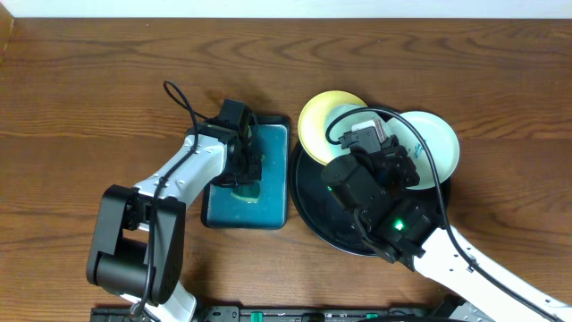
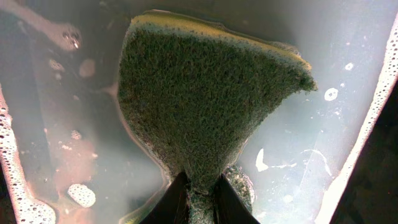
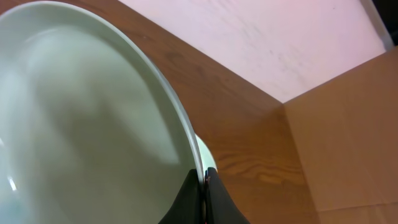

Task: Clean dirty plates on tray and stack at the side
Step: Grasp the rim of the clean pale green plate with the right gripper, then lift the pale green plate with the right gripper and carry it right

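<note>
A black round tray [image 1: 313,201] sits right of centre. A yellow plate [image 1: 322,121] lies at its far edge. My right gripper [image 3: 204,186] is shut on the rim of a pale green plate [image 3: 81,124], which is tilted; the plate shows over the yellow plate in the overhead view [image 1: 438,143]. My left gripper [image 2: 200,199] is shut on a green and yellow sponge [image 2: 205,93] and holds it down in the soapy water of a teal basin [image 1: 268,170]. The sponge is pinched narrow at the jaws and fans out below them.
The basin's white rim [image 2: 367,124] runs along the right of the left wrist view, with foam bubbles [image 2: 81,195] on the water. A cardboard box [image 3: 348,143] and a pale wall [image 3: 267,43] stand beyond the wooden table [image 3: 249,137]. The right arm [image 1: 375,197] covers much of the tray.
</note>
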Robot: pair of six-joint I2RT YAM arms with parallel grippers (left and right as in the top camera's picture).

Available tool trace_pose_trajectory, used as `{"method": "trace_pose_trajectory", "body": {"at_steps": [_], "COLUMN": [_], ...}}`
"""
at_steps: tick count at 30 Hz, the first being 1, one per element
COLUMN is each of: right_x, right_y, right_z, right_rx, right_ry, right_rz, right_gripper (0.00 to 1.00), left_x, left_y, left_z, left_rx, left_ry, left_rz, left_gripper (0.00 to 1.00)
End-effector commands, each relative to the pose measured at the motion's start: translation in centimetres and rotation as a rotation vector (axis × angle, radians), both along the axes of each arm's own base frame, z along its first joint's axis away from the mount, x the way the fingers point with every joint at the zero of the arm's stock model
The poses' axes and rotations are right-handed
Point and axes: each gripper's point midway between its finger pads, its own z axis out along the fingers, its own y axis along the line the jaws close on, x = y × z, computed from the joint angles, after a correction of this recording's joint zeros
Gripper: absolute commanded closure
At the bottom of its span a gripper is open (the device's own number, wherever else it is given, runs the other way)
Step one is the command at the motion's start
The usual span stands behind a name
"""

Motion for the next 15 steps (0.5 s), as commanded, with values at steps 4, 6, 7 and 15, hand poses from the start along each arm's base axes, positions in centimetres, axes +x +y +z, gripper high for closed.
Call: {"method": "trace_pose_trajectory", "body": {"at_steps": [4,6,7,15], "right_x": [0.3,0.1,0.0,-1.3], "right_y": [-0.9,-1.9,-2.4,-5.4], "right_z": [1.5,2.3,2.8,6.1], "right_rx": [0.008,-0.028,-0.048,-0.256], "right_ry": [-0.046,-0.083,-0.105,-0.211], "right_rz": [-0.050,-0.099,-0.126,-0.297], "right_gripper": [0.99,0.99,0.99,0.99], "left_x": [-0.9,-0.9,-0.9,-0.8], "left_y": [0.4,0.4,0.4,0.4], "left_z": [-1.5,-1.5,-1.5,-1.5], "left_rx": [0.023,0.024,0.024,0.023], "left_ry": [0.049,0.049,0.049,0.048], "left_rz": [0.003,0.003,0.003,0.003], "left_gripper": [0.87,0.87,0.86,0.87]}}
